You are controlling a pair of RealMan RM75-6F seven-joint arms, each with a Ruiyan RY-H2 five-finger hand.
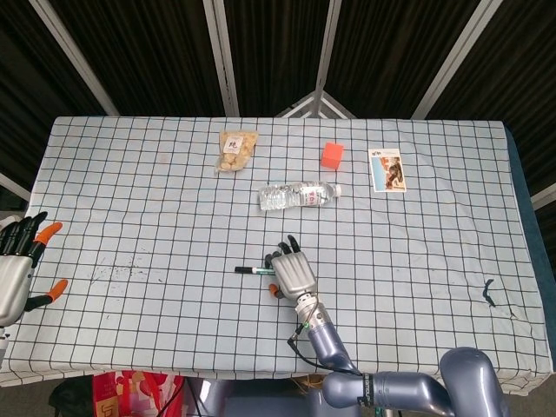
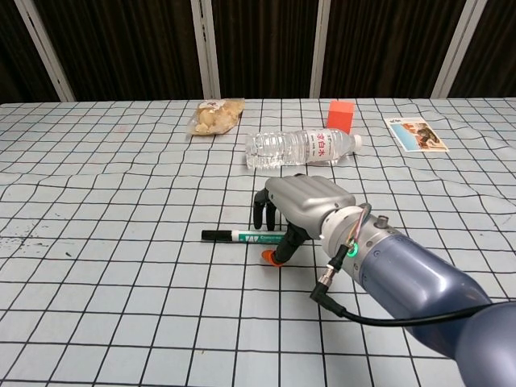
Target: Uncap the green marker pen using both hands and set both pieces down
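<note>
Item 1, location. The green marker pen (image 2: 242, 236) lies flat on the checked worktop (image 2: 97, 282), near its middle, black cap end pointing to the robot's left, in front of the water bottle (image 2: 300, 147) and well apart from it.

Item 2, right hand. The right hand (image 2: 297, 211) sits over the pen's right end, palm down, fingers curled toward the barrel and the orange-tipped thumb low on the near side. Whether the fingers have closed on the barrel cannot be told from either view; the pen rests on the cloth and is not lifted.

Item 3, left hand. The left hand (image 1: 17, 269) hangs at the worktop's far left edge, fingers spread, holding nothing, well apart from the pen.

Item 4, judgement on the step in hand: securing the barrel.
- Close thumb and fingers across the barrel, not on the cap; the exposed cap end should stay free for the left hand.
- A flat pen is likely to roll under fingertip pressure, so press down before pinching.
- Lift only once the pinch is firm, then bring the left hand across.
</note>
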